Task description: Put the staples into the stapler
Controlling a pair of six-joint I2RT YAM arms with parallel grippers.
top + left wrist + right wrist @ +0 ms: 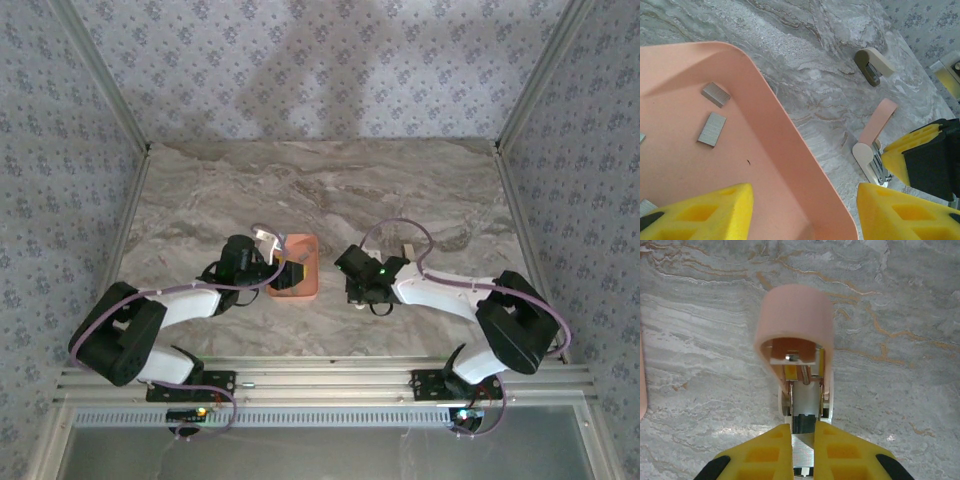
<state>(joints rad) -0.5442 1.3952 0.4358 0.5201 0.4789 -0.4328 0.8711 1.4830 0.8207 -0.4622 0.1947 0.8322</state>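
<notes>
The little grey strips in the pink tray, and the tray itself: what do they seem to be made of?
The grey strips look like metal: dull sheen, fine parallel lines across each, as of staples stuck together. The tray looks like moulded plastic, matte salmon pink, with a smooth rounded rim; silicone is possible too.

On the worktop [815,60], a corner of the tray [790,135] sits between the left fingers [705,210], one over its floor and the other outside its wall. Staples [712,129] lie in the tray ahead of the inner finger (two close together, not touching). Beyond the outer finger the open stapler [867,160] rests on the worktop, its front end at the right fingers [765,450]. A second stapler [874,65] lies farther ahead, well apart.
</notes>
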